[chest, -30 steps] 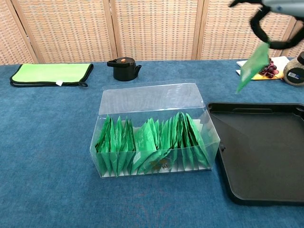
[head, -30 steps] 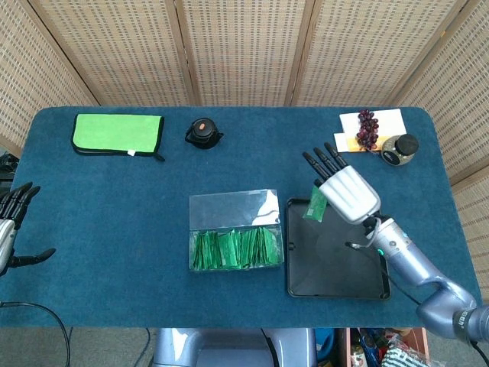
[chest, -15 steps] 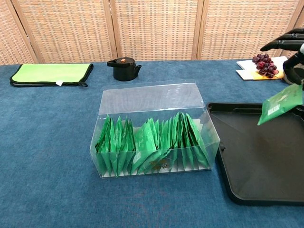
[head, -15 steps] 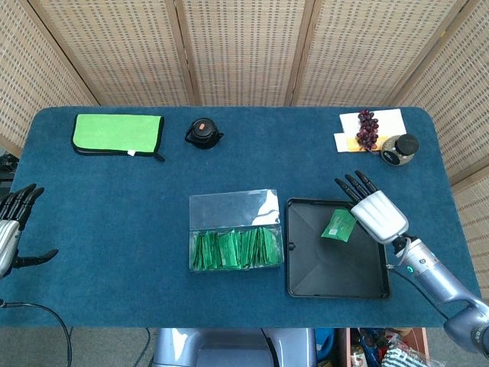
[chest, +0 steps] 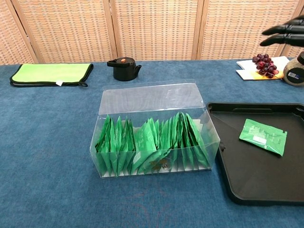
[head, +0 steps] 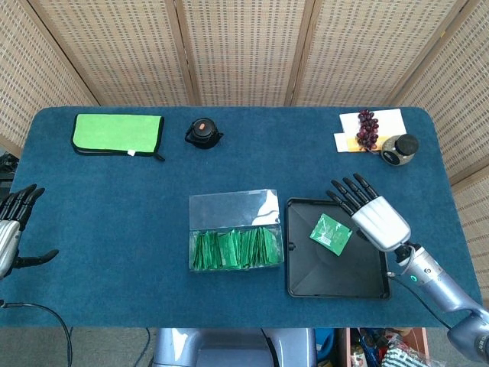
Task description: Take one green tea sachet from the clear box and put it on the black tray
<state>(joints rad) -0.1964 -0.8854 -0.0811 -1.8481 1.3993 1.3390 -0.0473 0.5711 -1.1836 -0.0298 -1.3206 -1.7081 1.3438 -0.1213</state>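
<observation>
One green tea sachet lies flat on the black tray, loose from any hand. My right hand hovers over the tray's right side, just right of the sachet, fingers spread and holding nothing. The clear box stands left of the tray, its lid back, with several green sachets upright inside. Far away at the table's left edge sits my left hand, fingers apart and empty, seen only in the head view.
A green folded cloth and a small black teapot sit at the back. Grapes on a white napkin and a dark-lidded jar occupy the back right corner.
My right hand let go of the sachet, which dropped flat onto the tray. The hand has opened and moved slightly away. The left hand stayed put.
</observation>
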